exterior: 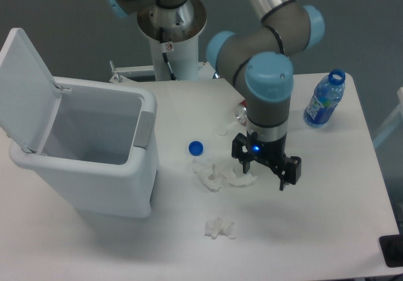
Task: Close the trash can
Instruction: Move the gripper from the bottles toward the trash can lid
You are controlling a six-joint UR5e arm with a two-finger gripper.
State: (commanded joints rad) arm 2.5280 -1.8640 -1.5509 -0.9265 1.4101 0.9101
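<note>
Trash can [88,161]: left side of the counter [327,224] — lid [25,86] tipped up and back, inside showing.
Pincer [264,171]: fingers apart, holding nothing — well right of the can, above crumpled tissue [217,174].
Nearby: blue cap [196,147], bottle [323,100].

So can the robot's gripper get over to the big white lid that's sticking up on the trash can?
Probably yes. The gripper hangs open above the crumpled tissues, well right of the large white plastic trash can. Its flat hinged lid stands upright on the far left, and low litter and the can's open body lie between.
</note>
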